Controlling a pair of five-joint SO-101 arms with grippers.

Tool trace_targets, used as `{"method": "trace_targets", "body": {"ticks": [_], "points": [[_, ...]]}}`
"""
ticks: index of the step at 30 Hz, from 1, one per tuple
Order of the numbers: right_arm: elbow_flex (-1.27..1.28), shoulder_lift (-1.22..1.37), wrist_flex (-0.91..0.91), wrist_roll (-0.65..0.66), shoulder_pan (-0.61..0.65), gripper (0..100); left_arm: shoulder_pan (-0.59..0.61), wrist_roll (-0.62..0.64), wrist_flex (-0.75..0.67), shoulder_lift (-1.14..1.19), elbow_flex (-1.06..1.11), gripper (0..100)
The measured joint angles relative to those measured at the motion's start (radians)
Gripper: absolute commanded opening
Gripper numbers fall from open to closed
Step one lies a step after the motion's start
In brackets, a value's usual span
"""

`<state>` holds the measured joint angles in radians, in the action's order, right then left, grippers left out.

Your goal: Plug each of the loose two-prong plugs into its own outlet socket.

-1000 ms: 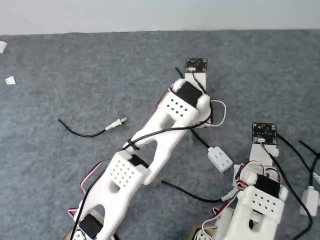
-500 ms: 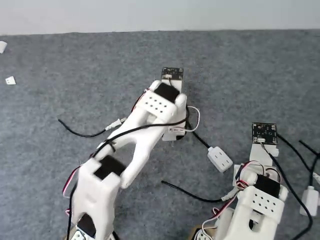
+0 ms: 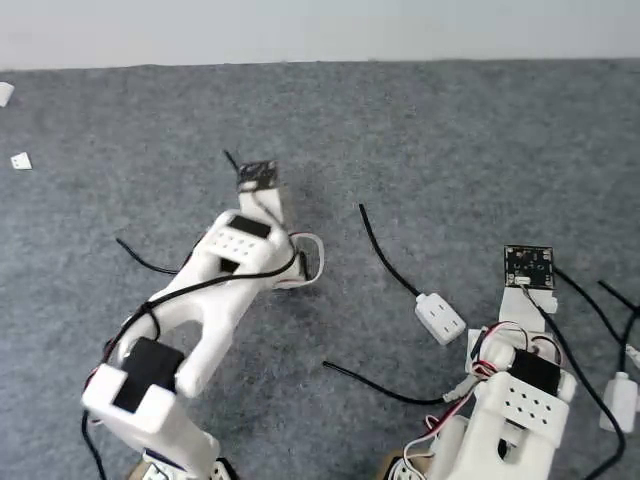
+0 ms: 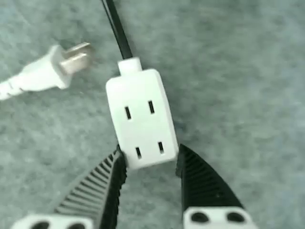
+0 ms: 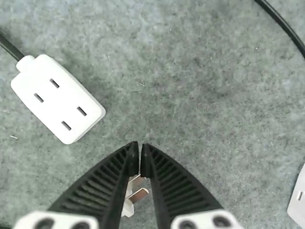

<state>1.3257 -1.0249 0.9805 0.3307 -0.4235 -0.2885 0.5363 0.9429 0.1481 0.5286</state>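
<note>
My left gripper [image 4: 147,160] is shut on the end of a white outlet block [image 4: 140,117] with a black cord. A loose white two-prong plug [image 4: 57,69] lies on the carpet just beside that block, its prongs facing it. In the high view the left arm [image 3: 240,255] reaches over the left-middle of the carpet and covers both. My right gripper [image 5: 140,145] is shut on nothing above a white plug [image 5: 136,196], prongs sticking out under the fingers. A second outlet block [image 5: 57,98] lies close ahead of it, seen from above as the block [image 3: 440,317] beside the right arm [image 3: 525,395].
Grey carpet [image 3: 480,140] covers the table. A black cord [image 3: 385,255] runs back from the second block, and another cord [image 3: 375,388] lies near the front. A white block [image 3: 620,400] with cords sits at the right edge. Small white scraps [image 3: 20,160] lie far left.
The left arm has swung left across the carpet, carrying its outlet block from the back middle over to the loose plug. The right arm has stayed still.
</note>
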Motion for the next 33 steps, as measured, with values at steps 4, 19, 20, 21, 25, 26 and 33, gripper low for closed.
{"method": "trace_targets", "body": {"ticks": [4, 19, 20, 21, 25, 26, 33], "points": [[0.0, 0.0, 0.0, 0.0, 0.0, 0.9, 0.009, -0.032, -0.054, -0.078, 0.091, 1], [0.017, -0.003, 0.0, 0.0, 0.0, 0.9, -0.077, -0.187, -0.129, -0.568, 0.588, 3], [0.017, -0.003, 0.0, 0.0, 0.0, 0.9, -0.077, -0.189, -0.129, -0.608, 0.608, 5], [0.017, -0.003, 0.0, 0.0, 0.0, 0.9, -0.077, -0.187, -0.129, -0.647, 0.621, 9], [0.017, -0.003, 0.0, 0.0, 0.0, 0.9, -0.075, -0.19, -0.118, -0.77, 0.672, 26], [0.017, -0.003, 0.0, 0.0, 0.0, 0.9, -0.075, -0.19, -0.117, -0.787, 0.687, 29], [0.017, -0.003, 0.0, 0.0, 0.0, 0.9, -0.075, -0.193, -0.117, -0.813, 0.703, 30]]}}
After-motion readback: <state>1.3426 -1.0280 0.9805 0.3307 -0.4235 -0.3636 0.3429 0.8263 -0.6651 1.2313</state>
